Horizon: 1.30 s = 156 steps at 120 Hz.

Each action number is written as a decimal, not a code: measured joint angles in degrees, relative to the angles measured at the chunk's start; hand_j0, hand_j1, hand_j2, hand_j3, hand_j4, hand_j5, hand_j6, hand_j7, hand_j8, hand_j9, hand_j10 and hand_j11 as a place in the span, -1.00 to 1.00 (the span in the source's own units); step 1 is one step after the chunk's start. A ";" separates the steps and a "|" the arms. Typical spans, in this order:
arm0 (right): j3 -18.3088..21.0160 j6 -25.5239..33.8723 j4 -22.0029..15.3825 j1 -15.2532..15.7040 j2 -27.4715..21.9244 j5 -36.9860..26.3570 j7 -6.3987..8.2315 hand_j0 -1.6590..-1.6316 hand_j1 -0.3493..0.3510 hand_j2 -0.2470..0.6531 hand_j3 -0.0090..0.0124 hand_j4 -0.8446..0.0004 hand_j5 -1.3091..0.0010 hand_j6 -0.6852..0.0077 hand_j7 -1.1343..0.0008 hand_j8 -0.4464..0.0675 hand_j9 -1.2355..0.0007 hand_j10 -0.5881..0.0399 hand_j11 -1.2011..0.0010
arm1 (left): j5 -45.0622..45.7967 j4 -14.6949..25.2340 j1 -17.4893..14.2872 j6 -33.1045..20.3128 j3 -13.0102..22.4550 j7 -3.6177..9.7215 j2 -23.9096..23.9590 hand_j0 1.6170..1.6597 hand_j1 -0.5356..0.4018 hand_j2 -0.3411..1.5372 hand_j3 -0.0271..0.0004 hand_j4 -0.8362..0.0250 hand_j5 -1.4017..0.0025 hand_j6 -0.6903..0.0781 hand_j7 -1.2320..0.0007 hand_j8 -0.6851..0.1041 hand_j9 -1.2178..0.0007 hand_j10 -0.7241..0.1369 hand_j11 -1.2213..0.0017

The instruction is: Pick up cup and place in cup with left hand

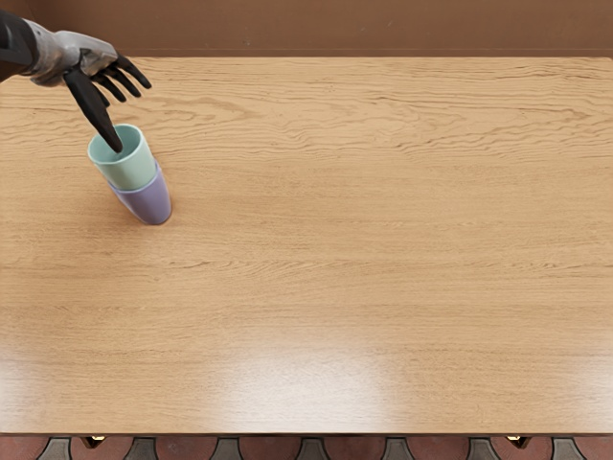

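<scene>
Mint cup (129, 173), in purple cup (149, 202); left hand (88, 59), fingers spread; we are planning slow withdrawal, straight up, nudging neither

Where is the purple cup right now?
In the head view, the purple cup sits toward the left side of the table, with the mint-green cup nested in it.

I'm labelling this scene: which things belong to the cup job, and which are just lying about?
Part of the job:
- left hand
- mint cup, nested in the next
- purple cup

Just there:
- wooden table
- brown surface beyond it
</scene>
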<state>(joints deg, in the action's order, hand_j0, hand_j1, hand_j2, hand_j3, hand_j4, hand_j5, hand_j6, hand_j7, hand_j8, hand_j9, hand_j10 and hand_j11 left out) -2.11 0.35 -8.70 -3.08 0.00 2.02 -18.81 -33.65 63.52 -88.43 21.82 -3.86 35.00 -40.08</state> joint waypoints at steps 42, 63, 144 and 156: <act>0.00 0.00 -0.05 0.00 0.00 0.00 0.00 -0.93 -1.00 -0.45 -0.16 1.00 1.00 0.98 1.00 0.74 1.00 0.87 1.00 | 0.08 -0.06 0.01 -0.10 -0.01 0.00 0.26 0.91 0.39 -0.59 0.97 0.48 0.63 0.27 0.58 0.24 0.57 0.21 0.57; 0.00 0.00 -0.08 0.00 0.00 0.00 0.00 -0.93 -1.00 -0.45 -0.16 1.00 1.00 0.98 1.00 0.74 1.00 0.87 1.00 | 0.09 -0.06 0.01 -0.10 -0.02 0.00 0.35 0.92 0.41 -0.60 0.97 0.49 0.64 0.29 0.60 0.25 0.59 0.23 0.59; 0.00 0.00 -0.08 0.00 0.00 0.00 0.00 -0.93 -1.00 -0.45 -0.16 1.00 1.00 0.98 1.00 0.74 1.00 0.87 1.00 | 0.18 0.17 -0.02 -0.18 -0.02 0.00 0.61 0.92 0.42 -0.60 0.97 0.51 0.66 0.31 0.61 0.26 0.61 0.25 0.61; 0.00 0.00 -0.09 0.00 0.00 0.00 -0.01 -0.93 -1.00 -0.45 -0.16 1.00 1.00 0.98 1.00 0.74 1.00 0.87 1.00 | 0.58 0.41 0.01 -0.18 -0.01 0.00 0.61 0.92 0.42 -0.60 0.97 0.51 0.66 0.31 0.61 0.26 0.61 0.25 0.61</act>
<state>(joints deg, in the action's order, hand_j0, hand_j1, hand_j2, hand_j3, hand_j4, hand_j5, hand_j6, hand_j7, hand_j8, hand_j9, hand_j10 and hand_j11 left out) -2.12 0.35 -8.79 -3.08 0.00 2.02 -18.82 -33.07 63.93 -88.42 21.63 -3.87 35.00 -39.47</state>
